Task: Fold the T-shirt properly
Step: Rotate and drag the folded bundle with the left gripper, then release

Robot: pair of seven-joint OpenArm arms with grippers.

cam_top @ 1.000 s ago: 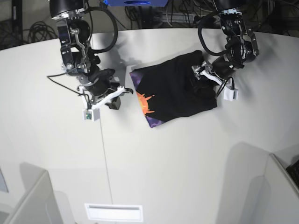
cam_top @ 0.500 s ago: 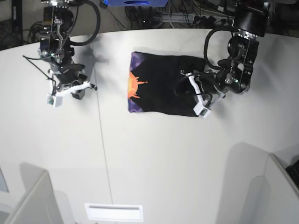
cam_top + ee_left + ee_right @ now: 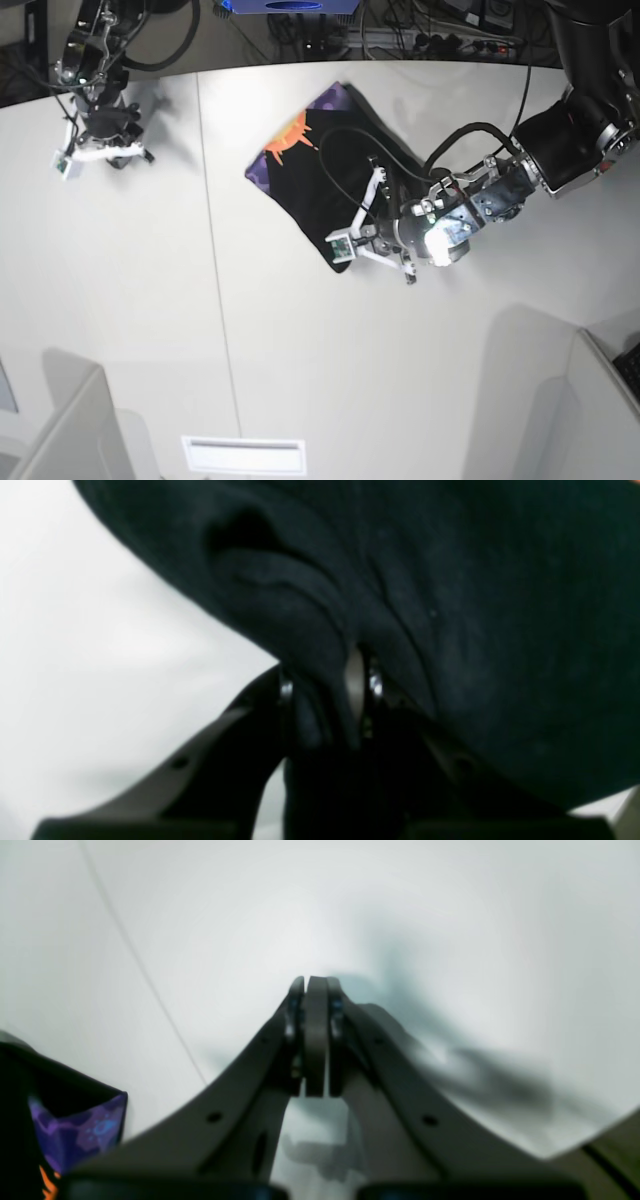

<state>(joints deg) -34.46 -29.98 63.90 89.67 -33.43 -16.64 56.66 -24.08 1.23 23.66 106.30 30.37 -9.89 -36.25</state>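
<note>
The T-shirt [image 3: 318, 175] lies folded on the white table [image 3: 300, 350], black side up, with an orange and purple print [image 3: 285, 140] at its far left corner. My left gripper [image 3: 372, 240] is at the shirt's near corner. In the left wrist view it [image 3: 327, 685] is shut on a bunched fold of the black cloth [image 3: 450, 605]. My right gripper [image 3: 118, 155] is far off at the table's back left, shut and holding nothing. In its wrist view the fingers [image 3: 315, 990] are pressed together over bare table, with a printed shirt corner [image 3: 75, 1130] at the lower left.
A thin seam [image 3: 215, 250] runs front to back across the table, left of the shirt. Grey partitions stand at the front left [image 3: 60, 430] and front right [image 3: 560, 400]. Cables [image 3: 400, 30] crowd the space behind the table's back edge.
The left arm has swung toward the table's front and shut on the shirt's edge. The shirt has turned, its print now at the back. The right arm has drawn away to the back left.
</note>
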